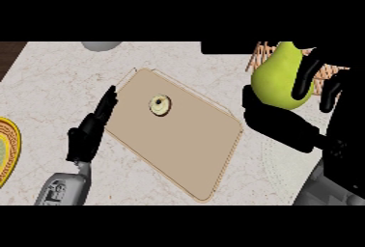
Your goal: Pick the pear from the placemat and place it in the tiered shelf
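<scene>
Pale marbled counter, tan board askew at centre. Right hand upper right, curled round green pear, off the placemat, overlapping orange lattice. Left hand straight-fingered, just beside the board's left edge. Yellow plate at left border. Small round item on the board.

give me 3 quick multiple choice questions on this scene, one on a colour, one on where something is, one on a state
1. What colour is the board?
A tan
B blue
C red

2. Where is the pear?
A lying on the placemat
B held in the right hand
C on the floor

3. How is the left hand?
A open, fingers straight
B curled round the pear
C shut in a fist

Answers: 1 A, the board is plainly tan. 2 B, black fingers curl round the pear, off the placemat. 3 A, its straight fingers lie beside the board's left edge.
</scene>
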`<move>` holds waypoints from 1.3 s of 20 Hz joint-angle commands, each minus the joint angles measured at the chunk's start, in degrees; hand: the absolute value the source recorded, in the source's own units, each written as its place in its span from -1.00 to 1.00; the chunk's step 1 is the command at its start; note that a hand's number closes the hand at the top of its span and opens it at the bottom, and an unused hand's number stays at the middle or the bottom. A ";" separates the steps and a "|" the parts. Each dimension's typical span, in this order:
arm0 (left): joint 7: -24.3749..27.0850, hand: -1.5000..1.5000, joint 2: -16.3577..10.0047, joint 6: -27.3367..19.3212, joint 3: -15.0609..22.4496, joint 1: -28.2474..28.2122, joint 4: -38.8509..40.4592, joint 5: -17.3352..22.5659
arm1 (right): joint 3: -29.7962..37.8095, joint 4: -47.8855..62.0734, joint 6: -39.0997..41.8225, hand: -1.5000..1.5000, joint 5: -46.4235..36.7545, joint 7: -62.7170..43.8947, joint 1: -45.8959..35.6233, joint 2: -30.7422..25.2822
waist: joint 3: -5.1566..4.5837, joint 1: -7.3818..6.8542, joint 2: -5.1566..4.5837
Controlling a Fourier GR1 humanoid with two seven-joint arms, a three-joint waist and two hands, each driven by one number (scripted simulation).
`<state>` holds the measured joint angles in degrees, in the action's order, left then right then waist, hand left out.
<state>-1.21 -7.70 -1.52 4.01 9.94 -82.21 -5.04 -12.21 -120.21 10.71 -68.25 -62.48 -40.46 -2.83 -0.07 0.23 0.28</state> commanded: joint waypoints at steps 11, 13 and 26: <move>3.43 0.00 1.01 0.11 -0.25 -1.68 1.85 -1.20 | 15.78 6.52 7.31 1.00 0.16 1.87 -10.22 -6.83 | 0.03 -0.14 -0.22; -1.36 0.00 0.51 0.21 -0.44 0.83 -0.67 -1.12 | 20.85 14.23 5.31 1.00 1.27 5.55 -15.50 -10.48 | 0.05 -0.48 -0.26; -0.72 0.00 2.43 -0.64 -0.74 1.39 0.39 -2.41 | 24.18 26.20 -0.96 1.00 2.18 16.76 -17.05 -18.59 | 0.05 -0.43 -0.31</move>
<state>-2.42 -5.92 -1.21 3.54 10.75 -83.00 -6.56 9.83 -97.43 12.58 -67.59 -49.07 -57.45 -19.18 -0.02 -0.26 -0.03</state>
